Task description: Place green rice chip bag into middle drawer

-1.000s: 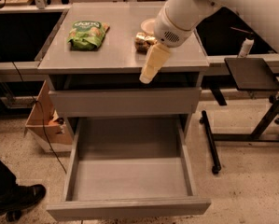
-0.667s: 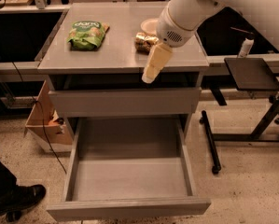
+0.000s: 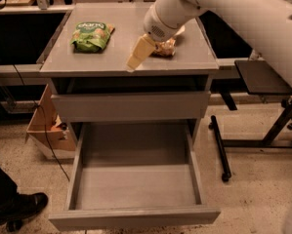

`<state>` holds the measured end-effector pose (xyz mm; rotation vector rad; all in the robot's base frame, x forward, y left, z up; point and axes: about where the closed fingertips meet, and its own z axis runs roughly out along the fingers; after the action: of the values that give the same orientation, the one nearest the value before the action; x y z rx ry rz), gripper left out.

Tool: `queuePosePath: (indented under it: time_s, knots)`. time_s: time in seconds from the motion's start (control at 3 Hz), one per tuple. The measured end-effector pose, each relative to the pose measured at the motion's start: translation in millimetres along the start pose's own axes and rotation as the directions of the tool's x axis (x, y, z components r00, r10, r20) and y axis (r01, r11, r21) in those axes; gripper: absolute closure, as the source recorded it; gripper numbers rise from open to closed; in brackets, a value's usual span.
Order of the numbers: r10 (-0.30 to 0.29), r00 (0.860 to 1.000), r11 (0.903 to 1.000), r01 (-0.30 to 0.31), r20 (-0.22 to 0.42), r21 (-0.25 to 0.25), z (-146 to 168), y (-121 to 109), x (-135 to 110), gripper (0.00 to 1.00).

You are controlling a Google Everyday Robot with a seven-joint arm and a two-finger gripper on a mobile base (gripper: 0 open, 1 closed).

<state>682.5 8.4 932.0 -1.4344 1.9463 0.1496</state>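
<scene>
My gripper (image 3: 136, 59) hangs over the front part of the grey cabinet top (image 3: 121, 18), its cream tip angled down toward the left of the view. It is just beside the brown-gold packet (image 3: 166, 48), which my wrist partly hides. The green rice chip bag (image 3: 92, 35) lies flat on the left part of the same top, well apart from my gripper. Below, the top-tier drawer (image 3: 128, 106) is closed. Under it, the middle drawer (image 3: 135, 186) stands pulled far out, its flat grey bottom in full view. On the floor at left sit 1 cardboard box (image 3: 43, 128) and 1 dark shoe (image 3: 21, 206). A black stand (image 3: 262, 77) is at right.
</scene>
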Motion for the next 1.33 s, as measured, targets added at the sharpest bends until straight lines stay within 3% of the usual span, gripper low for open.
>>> queuePosePath:
  time_s: [0.33,0.67,1.33]
  knots:
    - [0.032,0.997,0.9992,-0.033,0.074,0.023,34,-21,-33,0.0]
    - [0.112,0.984,0.9914,-0.12,0.136,0.052,98,-47,-61,0.0]
    - [0.182,0.965,0.978,-0.198,0.186,0.067,173,-69,-95,0.0]
